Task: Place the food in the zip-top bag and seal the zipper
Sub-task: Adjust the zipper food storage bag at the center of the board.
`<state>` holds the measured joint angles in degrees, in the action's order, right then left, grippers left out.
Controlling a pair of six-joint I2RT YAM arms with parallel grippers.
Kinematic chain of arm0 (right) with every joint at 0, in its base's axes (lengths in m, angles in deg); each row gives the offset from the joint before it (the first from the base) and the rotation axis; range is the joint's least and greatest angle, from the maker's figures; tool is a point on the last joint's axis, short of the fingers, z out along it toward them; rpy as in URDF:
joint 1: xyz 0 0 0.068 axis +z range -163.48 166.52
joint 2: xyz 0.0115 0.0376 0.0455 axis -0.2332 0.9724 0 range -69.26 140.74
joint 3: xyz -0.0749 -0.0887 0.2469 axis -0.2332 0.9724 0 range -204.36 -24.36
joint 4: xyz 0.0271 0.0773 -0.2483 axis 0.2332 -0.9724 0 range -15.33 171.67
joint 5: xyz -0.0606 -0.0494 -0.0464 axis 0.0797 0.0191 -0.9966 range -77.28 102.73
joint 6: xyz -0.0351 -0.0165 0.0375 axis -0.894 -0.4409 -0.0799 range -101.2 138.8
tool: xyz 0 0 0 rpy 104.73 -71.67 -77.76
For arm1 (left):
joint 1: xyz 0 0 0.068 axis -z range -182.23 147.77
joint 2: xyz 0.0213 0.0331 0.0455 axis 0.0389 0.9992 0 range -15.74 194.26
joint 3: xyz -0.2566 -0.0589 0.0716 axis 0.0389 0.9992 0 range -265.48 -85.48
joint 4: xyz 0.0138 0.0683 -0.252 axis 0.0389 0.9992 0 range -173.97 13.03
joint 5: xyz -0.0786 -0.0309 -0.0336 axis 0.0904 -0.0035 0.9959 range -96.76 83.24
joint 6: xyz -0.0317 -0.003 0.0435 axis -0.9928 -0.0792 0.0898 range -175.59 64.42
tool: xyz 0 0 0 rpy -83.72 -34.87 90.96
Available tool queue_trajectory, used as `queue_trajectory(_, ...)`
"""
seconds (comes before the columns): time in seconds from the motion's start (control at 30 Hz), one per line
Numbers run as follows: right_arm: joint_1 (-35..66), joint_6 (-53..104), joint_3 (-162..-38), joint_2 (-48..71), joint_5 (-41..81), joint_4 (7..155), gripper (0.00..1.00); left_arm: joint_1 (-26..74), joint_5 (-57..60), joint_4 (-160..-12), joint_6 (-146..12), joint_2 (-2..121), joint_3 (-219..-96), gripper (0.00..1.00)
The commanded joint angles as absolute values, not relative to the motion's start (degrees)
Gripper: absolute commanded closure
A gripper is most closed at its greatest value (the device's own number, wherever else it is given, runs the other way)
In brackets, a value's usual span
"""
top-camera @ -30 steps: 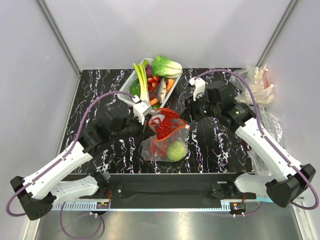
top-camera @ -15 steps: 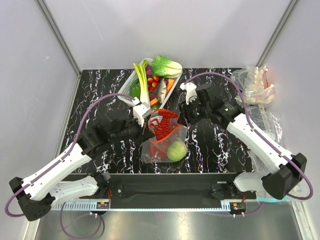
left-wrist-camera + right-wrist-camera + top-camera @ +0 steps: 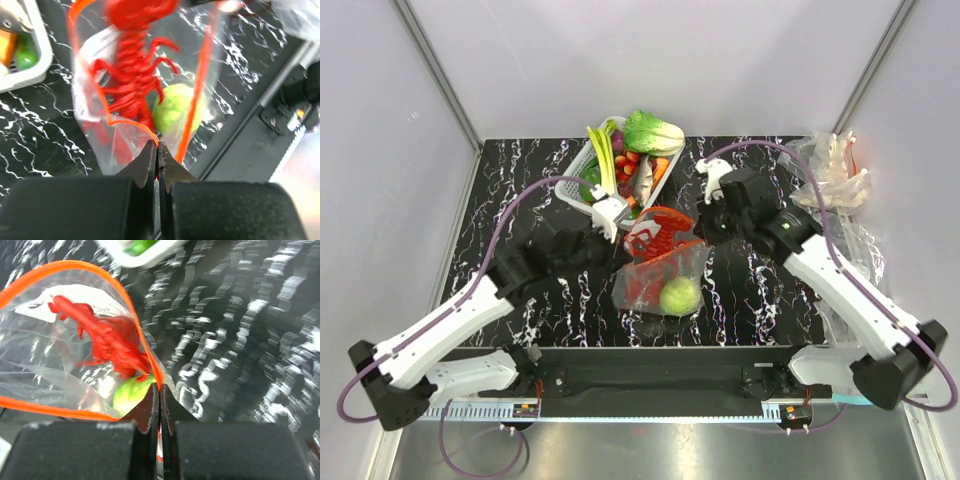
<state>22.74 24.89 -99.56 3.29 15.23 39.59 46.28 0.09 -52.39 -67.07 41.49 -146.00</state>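
Observation:
The clear zip-top bag [image 3: 660,275] hangs open between my two grippers over the table's middle. The red lobster [image 3: 655,235] lies inside it and the pale green cabbage [image 3: 680,296] lies at its bottom. My left gripper [image 3: 620,232] is shut on the left end of the red-orange zipper [image 3: 200,85]. My right gripper [image 3: 708,228] is shut on the zipper's right end [image 3: 150,360]. The left wrist view shows the lobster [image 3: 132,65] and the cabbage [image 3: 177,110] inside the bag. The right wrist view shows the lobster [image 3: 105,340] above the cabbage [image 3: 130,392].
A white basket [image 3: 582,170] at the back holds a leek [image 3: 605,160], bok choy [image 3: 652,132] and other toy foods. A crumpled clear plastic heap [image 3: 835,170] lies at the back right. A black rail [image 3: 650,375] runs along the table's near edge.
Both grippers have carried the bag a little to the right. The mouth is stretched wider and the cabbage has shifted right with the bag.

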Motion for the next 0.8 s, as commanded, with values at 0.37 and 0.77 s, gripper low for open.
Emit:
queue_trajectory(0.37,23.6,33.74,-93.82,-12.4,3.4,33.51,1.0,43.83,-0.71,-68.92,-73.34,66.6,-167.41,1.0)
queue_trajectory(0.77,28.79,34.97,-86.76,-10.9,3.15,38.34,0.89,39.08,4.66,-83.79,-75.36,66.36,-153.69,1.0)
